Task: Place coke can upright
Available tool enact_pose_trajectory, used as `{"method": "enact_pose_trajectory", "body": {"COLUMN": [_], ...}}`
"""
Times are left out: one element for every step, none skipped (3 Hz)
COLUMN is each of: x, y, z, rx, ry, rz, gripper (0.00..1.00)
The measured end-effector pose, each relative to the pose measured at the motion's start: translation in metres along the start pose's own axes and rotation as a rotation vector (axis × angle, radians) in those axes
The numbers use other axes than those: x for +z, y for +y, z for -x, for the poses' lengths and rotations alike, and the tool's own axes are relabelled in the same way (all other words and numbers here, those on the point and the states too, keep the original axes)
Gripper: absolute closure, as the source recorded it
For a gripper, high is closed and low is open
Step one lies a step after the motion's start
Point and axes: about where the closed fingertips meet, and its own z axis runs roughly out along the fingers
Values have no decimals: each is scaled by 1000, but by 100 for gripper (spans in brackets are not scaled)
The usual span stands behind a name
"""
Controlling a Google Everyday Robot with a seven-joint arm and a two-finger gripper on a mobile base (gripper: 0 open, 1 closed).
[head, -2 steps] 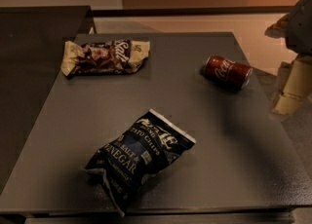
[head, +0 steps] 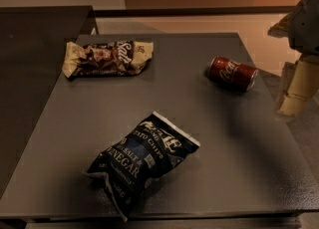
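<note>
Barely shifted since a moment ago, jaws fully open, gripper (head: 294,96) hanging just past the right edge of the counter (head: 234,173), coke can (head: 232,73) lying on its side near the far right corner, apart from it, dark chip bag (head: 142,161) by the near edge.

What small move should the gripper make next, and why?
Probably shift the gripper left toward the coke can. The can lies on its side near the right edge of the grey table, not yet grasped. The gripper hangs to the can's right, apart from it. The salt and vinegar chip bag lies well away from that path.
</note>
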Motion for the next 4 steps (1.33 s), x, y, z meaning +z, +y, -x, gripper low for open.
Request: {"method": "enact_pose_trajectory", "body": {"x": [14,38,64,92], "y": [-20,-44,-71,-97], "z": [9,17,16,12], "rx": [15,90,215,357], "ry": [5,-4,-1,27], "rz": [-9,13,41,73], "gripper": [0,0,0,0]}}
